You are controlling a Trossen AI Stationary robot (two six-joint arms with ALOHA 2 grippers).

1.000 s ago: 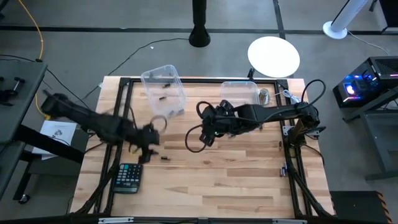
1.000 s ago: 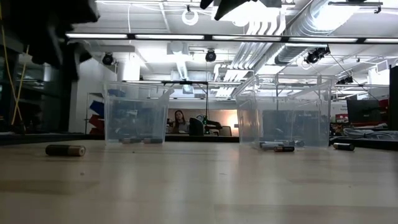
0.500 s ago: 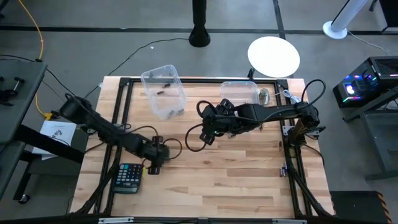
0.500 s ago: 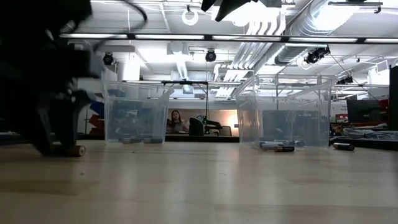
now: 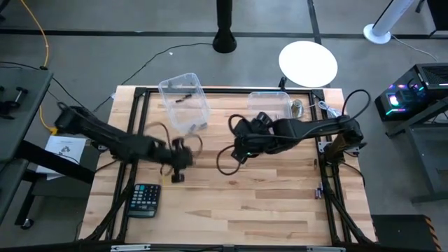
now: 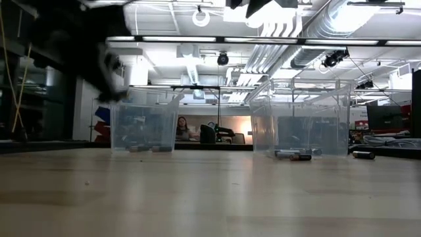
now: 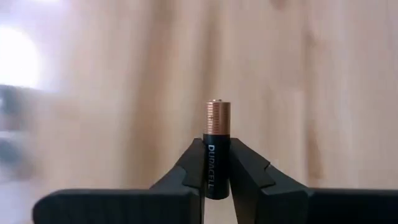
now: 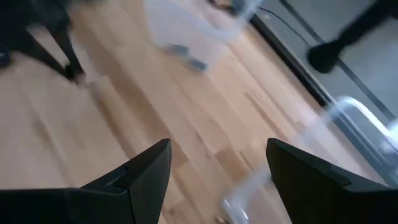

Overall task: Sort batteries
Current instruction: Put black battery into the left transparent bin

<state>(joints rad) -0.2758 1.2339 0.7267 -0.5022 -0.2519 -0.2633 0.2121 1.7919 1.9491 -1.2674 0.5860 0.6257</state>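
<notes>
My left gripper (image 5: 178,168) hangs above the table's left middle, shut on a black battery with a copper end (image 7: 217,149). In the low view it shows dark and blurred at the upper left (image 6: 105,62), clear of the tabletop. My right gripper (image 8: 217,168) stands open and empty above the table's middle (image 5: 238,150). Two clear bins stand at the far side: the left bin (image 5: 185,101) has several batteries (image 6: 141,149) on its floor. Next to the right bin (image 6: 299,125), a few batteries (image 6: 293,156) lie on the wood. My left gripper pinches the battery's black lower part (image 7: 215,177) between its two fingers. The fingers lie along the cell, and its copper end (image 7: 217,115) sticks out past the fingertips. The battery is lifted clear of the table.
A black calculator (image 5: 143,199) lies near the front left edge. A round silver bell (image 5: 297,107) sits at the far right beside the right bin (image 5: 269,105). One loose battery (image 6: 363,155) lies at the right. Bare wood spans the table's middle and near side.
My left gripper came down on the battery that lay on the table's left part, shut on it and rose with it toward the far side. The battery has left the tabletop. My right gripper has stayed open.
</notes>
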